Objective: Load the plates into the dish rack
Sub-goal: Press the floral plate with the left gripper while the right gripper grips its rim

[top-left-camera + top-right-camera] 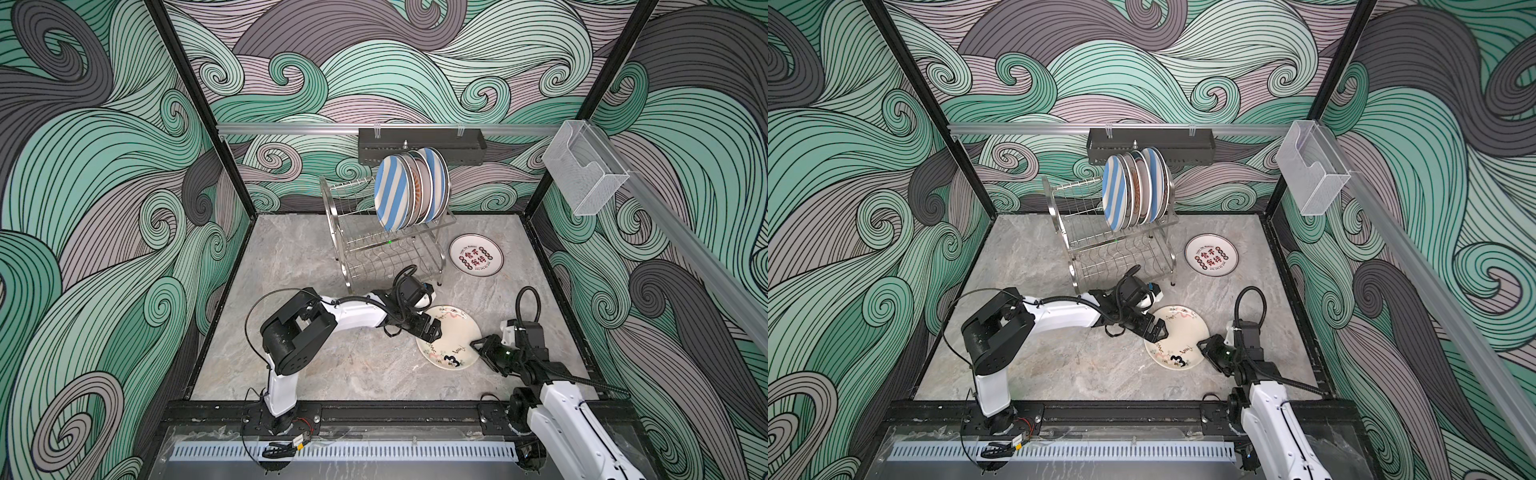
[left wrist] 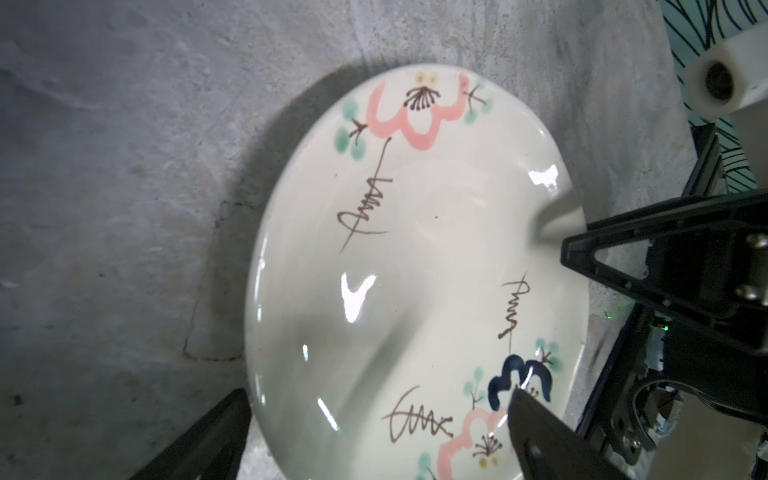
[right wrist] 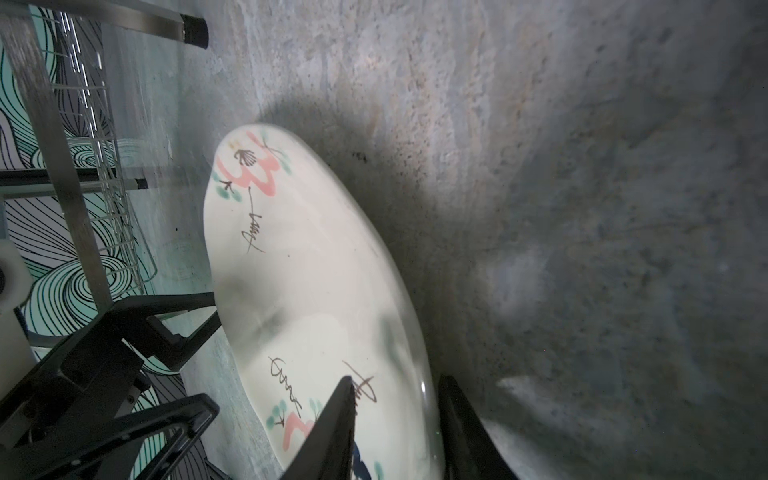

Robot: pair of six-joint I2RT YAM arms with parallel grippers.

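- The cream plate (image 1: 451, 338) (pink blossoms, one dark blue blossom, brown scribbles) sits at about 4 o'clock from the middle of the table (image 1: 332, 353). It looks tipped rather than flat, and both wrist views show a dark shadow on the table beside it.
- The right tool (image 1: 478, 347) is at the plate's 4 o'clock rim with its jaws drawn narrow onto it. In the right wrist view one of its fingers (image 3: 338, 419) lies on the painted face and the other sits behind the rim.
- The left tool (image 1: 432, 330) is at the plate's 9 o'clock rim with its jaws spread wide (open, not clamped). In the left wrist view one finger stands just off the rim and the other reaches over the plate's face.
- The dish rack (image 1: 374, 253) stands at 12 o'clock on the table.
- A row of plates (image 1: 392, 195) stands on edge at the 3 o'clock end of its upper tier, with a blue-and-white striped one at the front of the row.
- A white plate with red and black characters (image 1: 476, 254) lies flat on the table at 3 o'clock from the rack, near its feet and well apart from the cream plate.
- A black tray (image 1: 422, 145) hangs on the back wall above the rack, and a clear box (image 1: 586, 174) hangs on the rail at 2 o'clock.
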